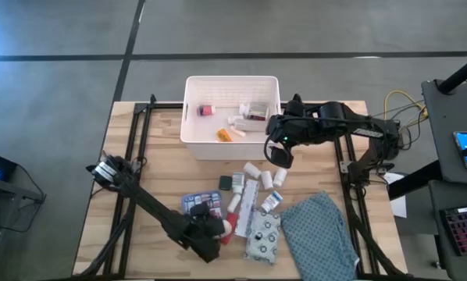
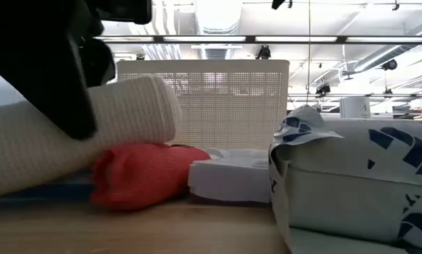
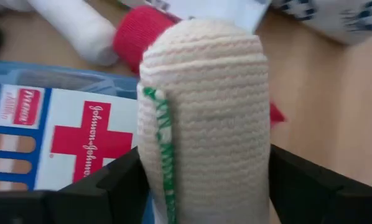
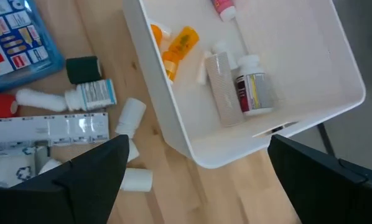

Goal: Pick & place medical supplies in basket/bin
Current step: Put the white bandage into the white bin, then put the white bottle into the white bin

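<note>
now cream bandage roll [image 3: 204, 112] between left gripper [image 3: 201, 186] fingers

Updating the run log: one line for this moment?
left gripper: closing around bandage roll | right gripper: open beside basket | basket: partly filled

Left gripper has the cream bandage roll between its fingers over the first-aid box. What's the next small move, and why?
Probably finish closing, then lift straight up. The left gripper brackets the cream bandage roll, which lies low beside the red roll and first-aid box. The basket is across the table.
</note>
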